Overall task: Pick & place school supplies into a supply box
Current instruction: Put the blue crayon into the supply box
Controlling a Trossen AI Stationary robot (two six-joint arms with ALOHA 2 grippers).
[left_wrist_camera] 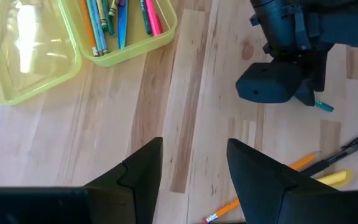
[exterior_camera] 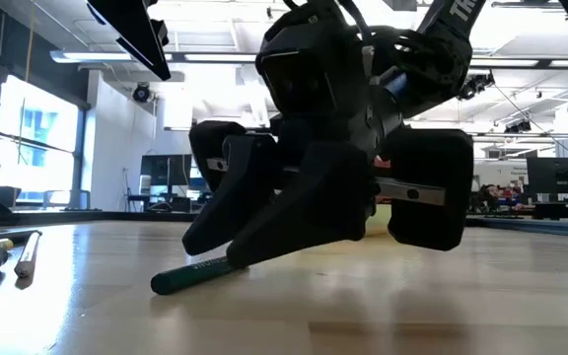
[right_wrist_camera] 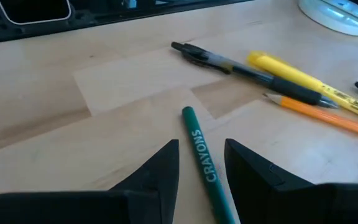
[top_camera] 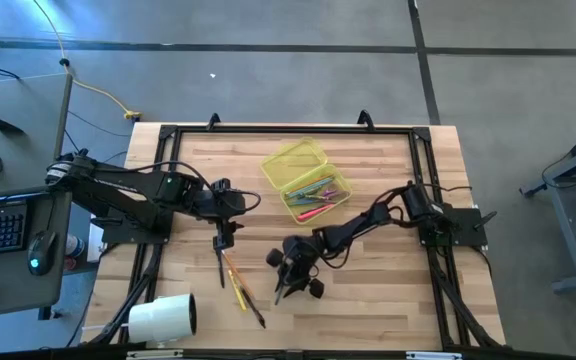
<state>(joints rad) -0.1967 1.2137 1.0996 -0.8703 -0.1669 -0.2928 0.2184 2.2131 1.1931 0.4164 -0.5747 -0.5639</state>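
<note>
High view, stock at this moment: supply box (top_camera: 293, 165) lies open on the table (top_camera: 388, 290), beyond both tools. One half holds several crayons and markers (top_camera: 315, 193), pink and green among them; the other half is bare.

Right tool (right_wrist_camera: 201, 163): down at the table, fingers spread, a green crayon (right_wrist_camera: 202, 158) marked CRAYONS lying between them. No pinch visible yet; the low view shows the crayon flat on the wood beneath it.

Left tool (left_wrist_camera: 194, 168): held above the table, fingers spread, nothing between them. The box sits ahead of it.

Loose items, beyond the right tool's fingertips and close to the green crayon: black pen (right_wrist_camera: 229, 64), yellow marker (right_wrist_camera: 297, 78), orange pencil (right_wrist_camera: 328, 118), lying together. A white roll (top_camera: 163, 318) stands further off, near the table's edge.

Progress, by my estimate: roughly half. Some supplies are boxed; the green crayon and the loose cluster are left, and the lid is not closed.
</note>
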